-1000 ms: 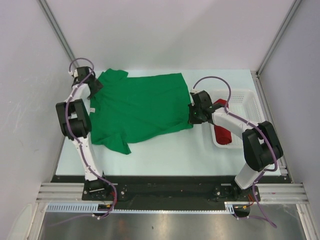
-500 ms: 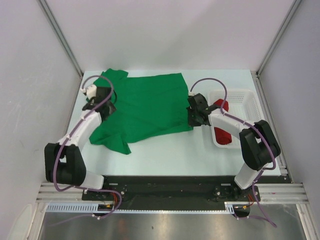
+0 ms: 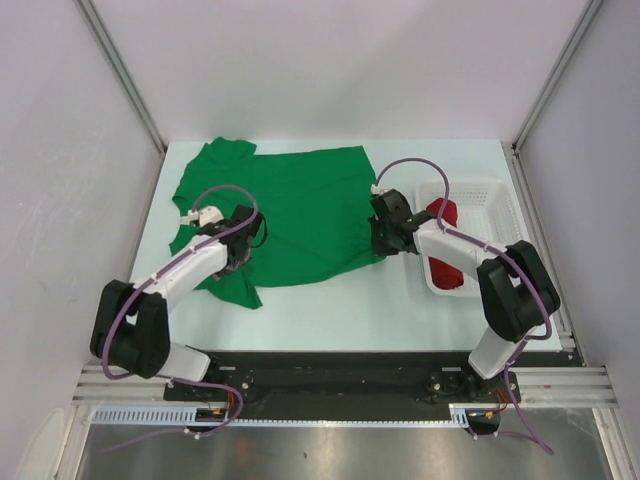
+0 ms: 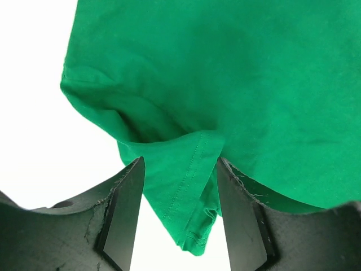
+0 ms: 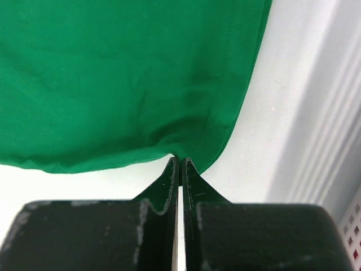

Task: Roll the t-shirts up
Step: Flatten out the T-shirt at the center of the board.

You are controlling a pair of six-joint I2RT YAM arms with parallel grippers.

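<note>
On the pale counter (image 3: 330,310) a green t-shirt (image 3: 300,200) is spread nearly flat, its neck end turned to the left and its hem to the right; one sleeve is laid toward the far left corner, the other toward the near edge. The left hand (image 3: 240,240) is held low over the shirt, close to the near sleeve; in the left wrist view its fingers (image 4: 127,209) are seen parted to a middling width, a stitched fold of green cloth is seen lying between them, and no squeeze on that fold is shown. The right hand (image 3: 385,228) is set at the near right corner of the hem; in the right wrist view its fingers are seen pressed together into a narrow line, and the hem is puckered where it meets their tips, so the cloth is pinched there. To the right of that hand a white plastic mesh basket (image 3: 490,187) is stood on the counter; a red t-shirt (image 3: 447,272), wound into a compact roll, is held in it along its left side and is partly hidden by the right arm; the green t-shirt is kept wholly outside the basket, to its left.
</note>
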